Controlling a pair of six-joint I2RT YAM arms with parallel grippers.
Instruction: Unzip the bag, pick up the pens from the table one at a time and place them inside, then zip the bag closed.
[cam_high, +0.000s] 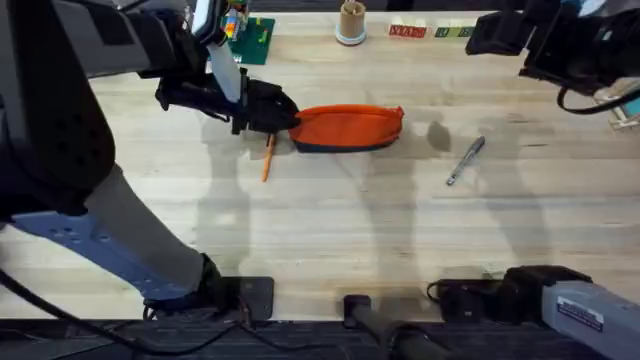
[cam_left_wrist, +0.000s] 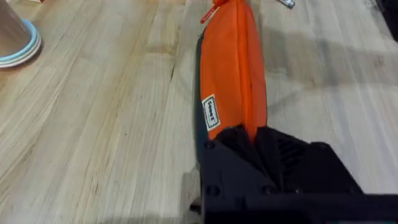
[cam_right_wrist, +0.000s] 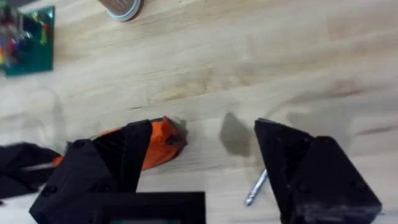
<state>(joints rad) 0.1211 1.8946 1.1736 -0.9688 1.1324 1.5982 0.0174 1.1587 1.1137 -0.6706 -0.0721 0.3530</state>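
1. The bag is seen standing upright on the worktop, long axis across the overhead view, orange body with a dark strip along the near edge
2. The left tool is placed at the bag's left end; in the left wrist view its black fingers are pressed together over the orange fabric at that end, so it is closed on the bag
3. A small white label is seen on the bag's side, just beyond the left tool's fingers
4. The bag's top seam is seen closed along its length in the left wrist view; the zipper pull is seen at the bag's far end
5. The orange pen is laid on the worktop just below the bag's left end, slanted, its upper tip close to the left tool
6. The silver-grey pen is laid on the worktop well to the right of the bag, tilted, apart from both tools
7. The right tool is held above the worktop to the right of the bag, fingers spread wide apart and nothing between them; the bag's right end and the silver-grey pen are seen below it
8. A green board with coloured pieces and a small round cup are set beyond the bag at the far edge of the worktop
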